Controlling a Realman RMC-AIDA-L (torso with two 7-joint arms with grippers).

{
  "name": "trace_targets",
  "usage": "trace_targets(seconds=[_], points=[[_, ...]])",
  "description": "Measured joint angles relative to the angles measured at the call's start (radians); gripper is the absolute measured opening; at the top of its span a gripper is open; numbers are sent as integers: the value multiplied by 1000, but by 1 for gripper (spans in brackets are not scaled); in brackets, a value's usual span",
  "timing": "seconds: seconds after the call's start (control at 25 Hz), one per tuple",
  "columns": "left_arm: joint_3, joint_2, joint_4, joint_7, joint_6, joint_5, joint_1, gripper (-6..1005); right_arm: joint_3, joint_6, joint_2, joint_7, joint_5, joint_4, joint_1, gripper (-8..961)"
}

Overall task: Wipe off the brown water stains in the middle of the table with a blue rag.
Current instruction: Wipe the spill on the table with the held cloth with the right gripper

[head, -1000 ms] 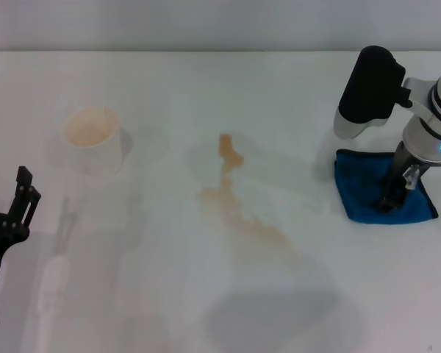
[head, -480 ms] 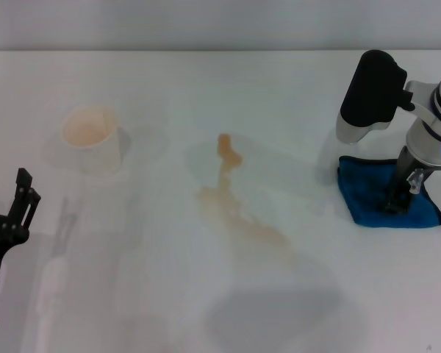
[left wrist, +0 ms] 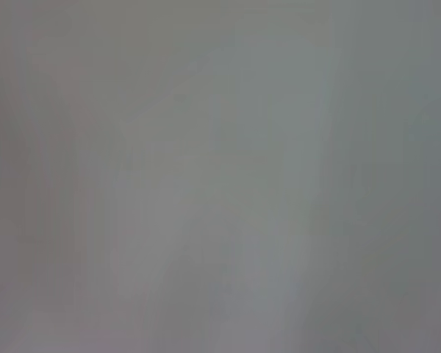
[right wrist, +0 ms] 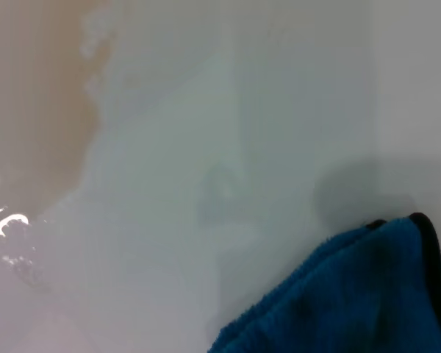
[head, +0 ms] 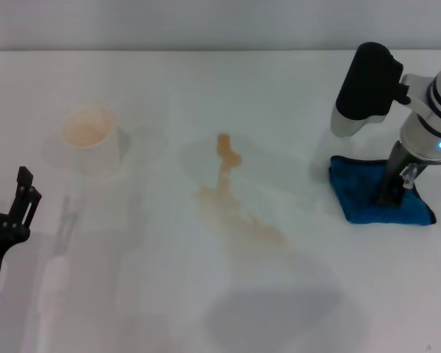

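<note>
white surface (head: 206, 309): brown water stains (head: 231, 198) streaked across the middle, untouched. blue rag (head: 367, 195) lay flat at the right side, well apart from the stains. right gripper (head: 391, 193) stood down on the rag; state of jaws could not be told. left gripper (head: 20, 198) parked at the left edge, jaws apart. white cup (head: 90, 140) stood left of the stains.

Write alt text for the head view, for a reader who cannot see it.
The right gripper presses down on the blue rag at the right of the white table, apart from the brown water stains in the middle. A white cup stands to the left, and the left gripper idles at the left edge.
</note>
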Motion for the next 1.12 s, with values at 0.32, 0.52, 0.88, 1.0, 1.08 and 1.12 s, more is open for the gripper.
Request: trace_targets(seconds=[0.32, 0.52, 0.88, 1.0, 1.08, 1.12], points=[[0, 0, 0, 0, 0, 0, -4, 861, -50, 2, 5, 0, 91, -5, 26, 137], [2, 0, 0, 0, 0, 0, -5, 862, -126, 17, 4, 0, 190, -22, 41, 137], [14, -1, 0, 0, 0, -6, -8, 861, -324, 52, 4, 0, 387, -62, 61, 136], [14, -1, 0, 0, 0, -5, -8, 861, -390, 68, 4, 0, 439, -71, 65, 136], [14, -1, 0, 0, 0, -5, -8, 861, -428, 84, 4, 0, 463, -77, 64, 136], [14, -2, 0, 0, 0, -4, -8, 861, -444, 95, 4, 0, 475, -79, 63, 136]])
